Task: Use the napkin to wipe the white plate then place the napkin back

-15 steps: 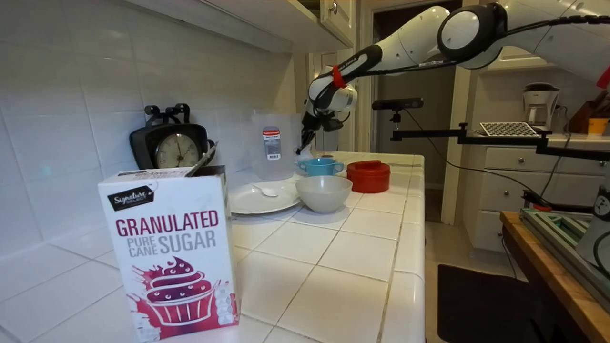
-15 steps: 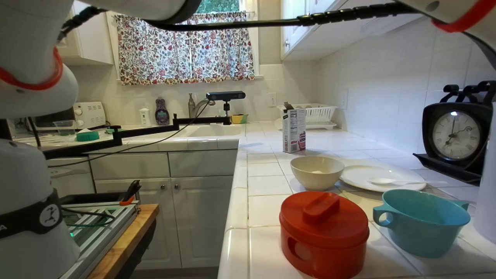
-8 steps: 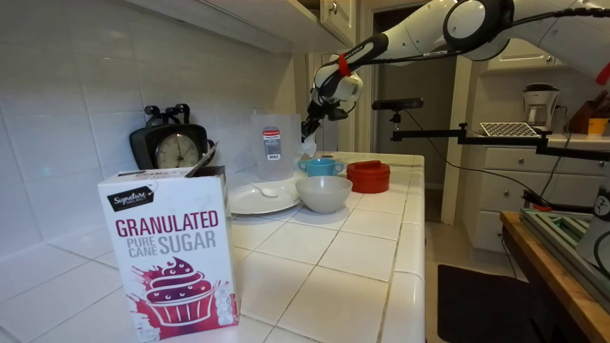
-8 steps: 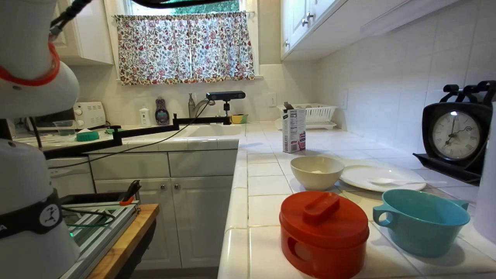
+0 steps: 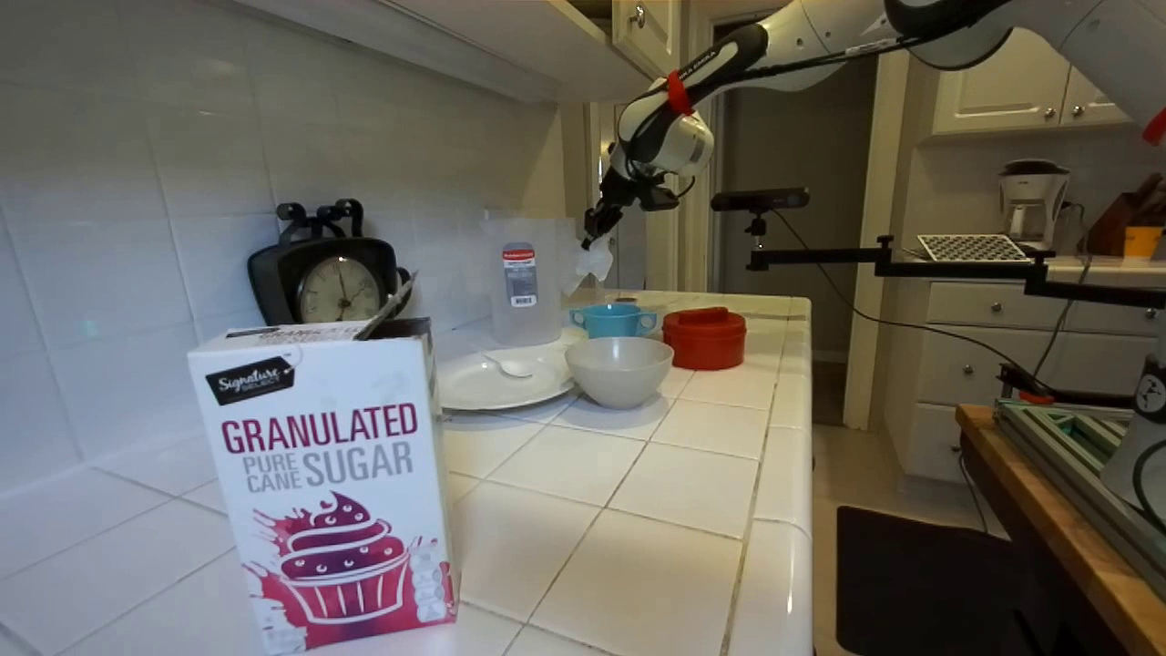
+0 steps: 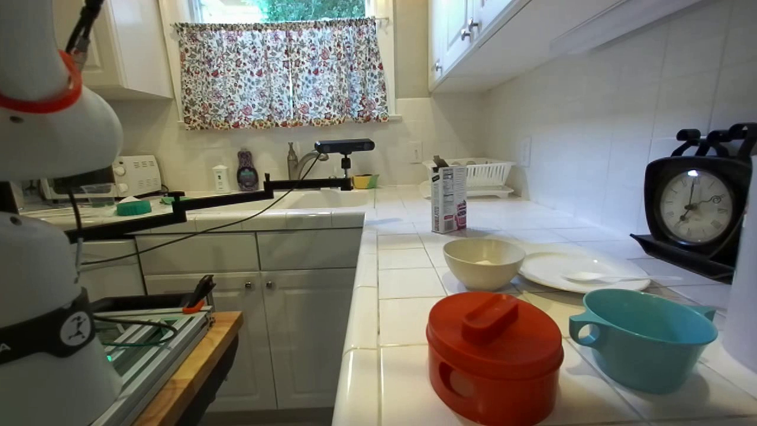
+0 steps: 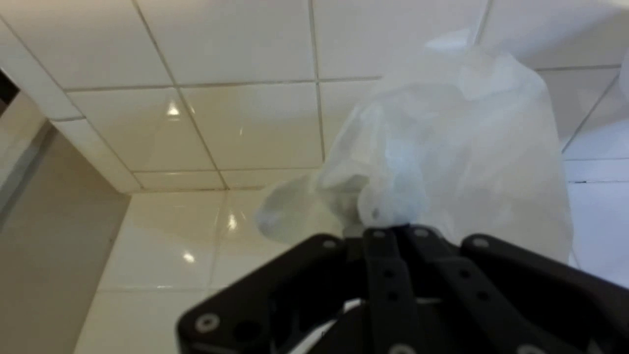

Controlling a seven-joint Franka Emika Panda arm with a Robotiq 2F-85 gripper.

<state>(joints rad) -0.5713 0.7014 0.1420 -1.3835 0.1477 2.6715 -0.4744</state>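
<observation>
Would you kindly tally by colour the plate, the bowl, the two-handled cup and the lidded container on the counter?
White or off-white: 2 (plate, bowl)
Light blue: 1 (two-handled cup)
Red: 1 (lidded container)
Total: 4

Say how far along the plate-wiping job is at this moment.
Done: the napkin looks picked up; it hangs above the counter.
In hand: the gripper is shut on it, away from the plate.
Left, probably: wiping the plate, where a spoon lies, then putting the napkin back, since it is not set down. Whether any wiping has happened, these pictures cannot settle.
</observation>
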